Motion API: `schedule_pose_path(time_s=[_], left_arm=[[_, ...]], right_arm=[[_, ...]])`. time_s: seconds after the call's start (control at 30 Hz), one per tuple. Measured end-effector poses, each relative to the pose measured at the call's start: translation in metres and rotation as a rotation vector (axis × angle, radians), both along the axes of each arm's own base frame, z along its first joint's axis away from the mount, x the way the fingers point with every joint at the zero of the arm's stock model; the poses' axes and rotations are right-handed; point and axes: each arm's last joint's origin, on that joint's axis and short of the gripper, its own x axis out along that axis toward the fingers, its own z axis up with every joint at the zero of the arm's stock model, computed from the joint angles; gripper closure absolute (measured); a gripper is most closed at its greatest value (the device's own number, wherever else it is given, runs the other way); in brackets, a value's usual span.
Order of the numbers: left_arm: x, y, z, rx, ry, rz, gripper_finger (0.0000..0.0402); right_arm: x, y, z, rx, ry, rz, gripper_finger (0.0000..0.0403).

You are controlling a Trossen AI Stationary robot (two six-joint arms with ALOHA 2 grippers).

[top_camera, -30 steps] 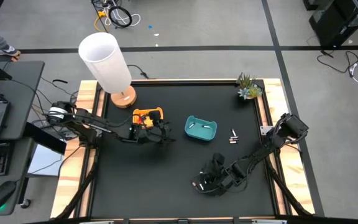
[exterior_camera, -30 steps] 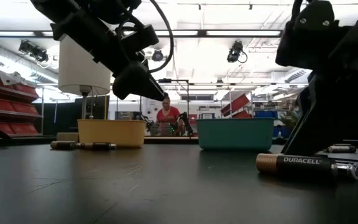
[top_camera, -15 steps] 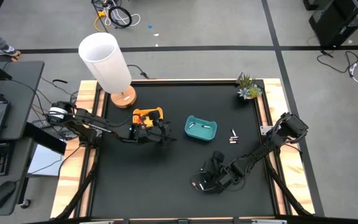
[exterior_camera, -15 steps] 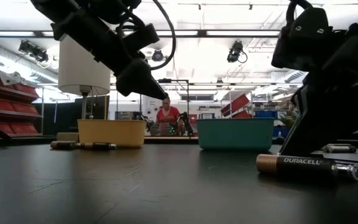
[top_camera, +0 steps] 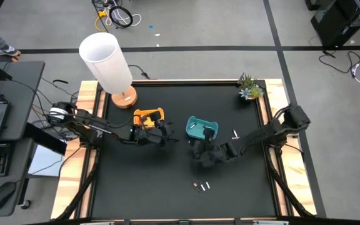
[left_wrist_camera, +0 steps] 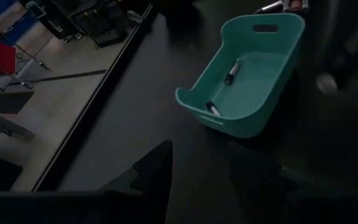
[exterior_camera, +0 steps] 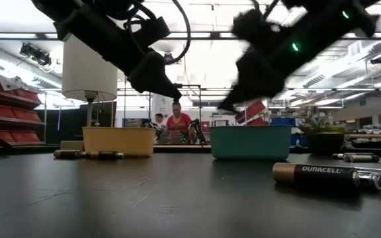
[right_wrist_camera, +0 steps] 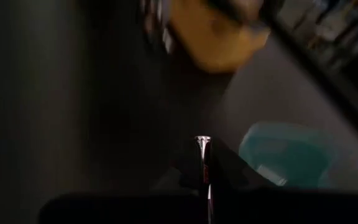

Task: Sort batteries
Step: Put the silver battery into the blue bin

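Right gripper moved beside teal tray holding batteries.

Matte black tabletop, edged in pale natural wood. Teal tray, glossy and unpatterned, beside a mustard-yellow tray with orange tones. Dark battery with a copper end and white Duracell lettering; next to it, a pale silver one. Dark battery with a silvery tip against the teal tray's inside. White lampshade over a light wooden base. Green and grey-blue succulent at a corner. Both arms black, left gripper and right gripper alike; green indicator lights on the right arm. Grey floor with black lines. Person in a red top behind.
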Motion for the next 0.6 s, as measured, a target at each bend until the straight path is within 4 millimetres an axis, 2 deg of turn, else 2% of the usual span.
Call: schedule_pose_path(time_s=[0.13, 0.27, 0.43, 0.6], left_arm=[[-0.003, -0.009, -0.001, 0.047, 0.016, 0.021, 0.0234], [-0.006, -0.016, -0.001, 0.075, 0.019, 0.052, 0.0234], [-0.006, -0.024, -0.002, 0.042, 0.02, -0.006, 0.0234], [-0.008, -0.036, -0.003, 0.0, 0.031, -0.087, 0.0234]], right_arm=[[-0.001, -0.021, 0.03, -0.057, -0.05, -0.02, 0.0395], [-0.01, -0.042, 0.037, -0.09, 0.016, -0.102, 0.0384], [-0.014, -0.066, 0.019, 0.002, 0.111, -0.233, 0.0349], [-0.007, -0.069, 0.009, 0.117, 0.131, -0.157, 0.0298]])
